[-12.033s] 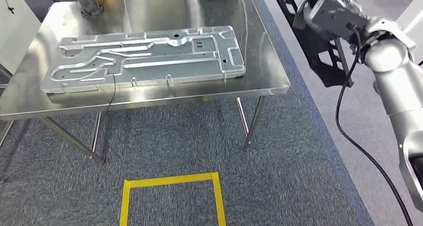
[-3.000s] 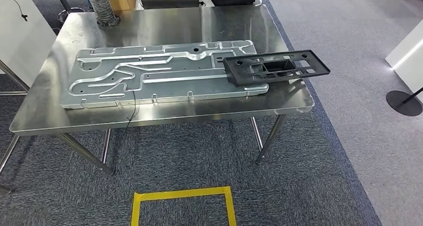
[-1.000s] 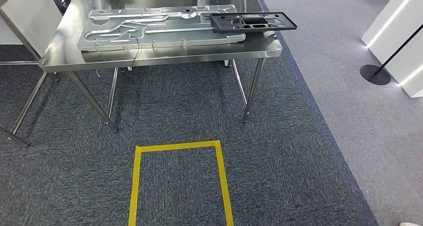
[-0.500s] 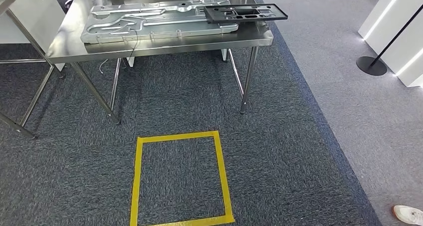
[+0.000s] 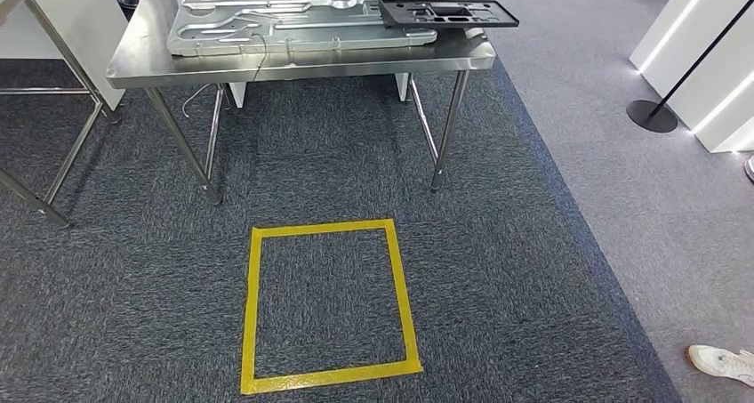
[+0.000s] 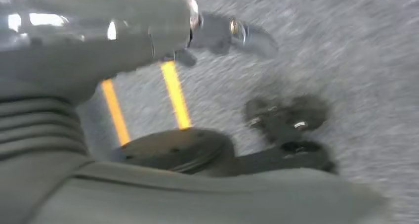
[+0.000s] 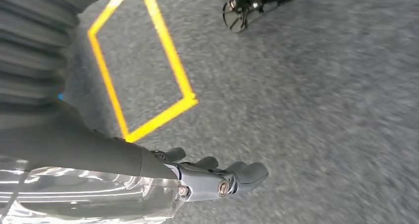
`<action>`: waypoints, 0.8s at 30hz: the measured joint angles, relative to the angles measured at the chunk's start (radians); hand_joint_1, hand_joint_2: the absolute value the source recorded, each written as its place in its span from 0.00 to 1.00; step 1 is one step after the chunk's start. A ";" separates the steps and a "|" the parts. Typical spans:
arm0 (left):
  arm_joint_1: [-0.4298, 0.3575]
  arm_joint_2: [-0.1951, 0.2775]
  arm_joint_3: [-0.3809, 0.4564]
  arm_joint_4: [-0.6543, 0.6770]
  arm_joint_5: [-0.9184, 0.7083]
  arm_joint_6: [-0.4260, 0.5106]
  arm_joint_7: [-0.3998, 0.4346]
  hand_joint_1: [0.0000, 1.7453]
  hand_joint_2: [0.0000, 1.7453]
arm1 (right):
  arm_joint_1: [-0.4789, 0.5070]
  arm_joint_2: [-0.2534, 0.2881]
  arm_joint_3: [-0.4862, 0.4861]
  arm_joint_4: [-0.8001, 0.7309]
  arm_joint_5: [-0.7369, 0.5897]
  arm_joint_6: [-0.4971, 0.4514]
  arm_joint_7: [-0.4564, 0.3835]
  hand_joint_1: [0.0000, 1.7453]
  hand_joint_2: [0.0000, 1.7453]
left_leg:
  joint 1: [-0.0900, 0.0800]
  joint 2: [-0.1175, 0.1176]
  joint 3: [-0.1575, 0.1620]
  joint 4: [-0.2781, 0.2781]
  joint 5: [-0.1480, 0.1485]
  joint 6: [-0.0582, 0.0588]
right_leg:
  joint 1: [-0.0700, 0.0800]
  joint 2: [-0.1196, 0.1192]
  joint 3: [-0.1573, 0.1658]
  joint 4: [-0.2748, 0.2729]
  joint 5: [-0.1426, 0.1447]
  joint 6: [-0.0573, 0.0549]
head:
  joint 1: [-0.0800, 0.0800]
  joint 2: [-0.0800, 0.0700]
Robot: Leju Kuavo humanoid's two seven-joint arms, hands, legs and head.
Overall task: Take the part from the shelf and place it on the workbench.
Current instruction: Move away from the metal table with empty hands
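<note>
Dark grey carpet covers the floor, with a yellow tape square marked on it. The steel workbench is cut off at the frame's top, bearing a large aluminium plate. The black part lies across the plate's right end. The left hand is blurred; it is open and empty. The right hand hangs empty, fingers extended.

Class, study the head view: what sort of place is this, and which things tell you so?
Probably a factory demo or test floor: a steel workbench carrying a large metal plate and a black part, and a yellow taped square marked on the carpet.
</note>
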 joint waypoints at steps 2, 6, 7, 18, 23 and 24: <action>0.000 -0.001 0.003 0.000 0.000 -0.004 0.032 0.00 1.00 | -0.001 0.001 0.010 0.000 0.009 0.007 0.016 0.00 1.00 | -0.005 0.000 -0.010 0.002 0.009 -0.001 | 0.007 0.000 0.087 -0.111 0.049 -0.015 | 0.000 0.000; 0.003 -0.007 0.062 -0.011 -0.045 -0.017 0.050 0.00 1.00 | 0.006 0.000 0.050 0.000 -0.009 0.014 0.041 0.00 1.00 | -0.010 0.003 -0.021 0.005 0.023 -0.015 | 0.024 -0.004 0.196 -0.294 0.064 -0.046 | 0.000 0.000; 0.006 -0.007 0.083 -0.014 -0.067 -0.020 0.053 0.00 1.00 | 0.009 0.000 0.063 0.000 -0.019 0.018 0.044 0.00 1.00 | -0.010 0.004 -0.022 0.005 0.026 -0.020 | 0.022 -0.004 0.196 -0.302 0.067 -0.049 | 0.000 0.000; 0.079 0.000 0.331 -0.019 -0.330 -0.040 0.064 0.00 1.00 | 0.021 0.002 0.213 -0.044 -0.143 0.056 0.050 0.00 1.00 | 0.023 -0.002 -0.026 0.102 -0.025 -0.074 | 0.008 -0.007 0.169 -0.291 0.082 -0.051 | 0.000 0.000; 0.097 0.005 0.447 -0.020 -0.443 -0.054 0.066 0.00 1.00 | 0.022 0.002 0.275 -0.073 -0.198 0.070 0.052 0.00 1.00 | 0.016 -0.007 0.003 0.025 -0.015 -0.037 | 0.008 -0.008 0.156 -0.270 0.078 -0.020 | 0.000 0.000; 0.098 0.005 0.469 -0.023 -0.467 -0.056 0.066 0.00 1.00 | 0.024 0.002 0.287 -0.076 -0.209 0.073 0.053 0.00 1.00 | 0.016 -0.007 0.002 0.022 -0.012 -0.030 | 0.006 -0.008 0.150 -0.258 0.068 -0.015 | 0.000 0.000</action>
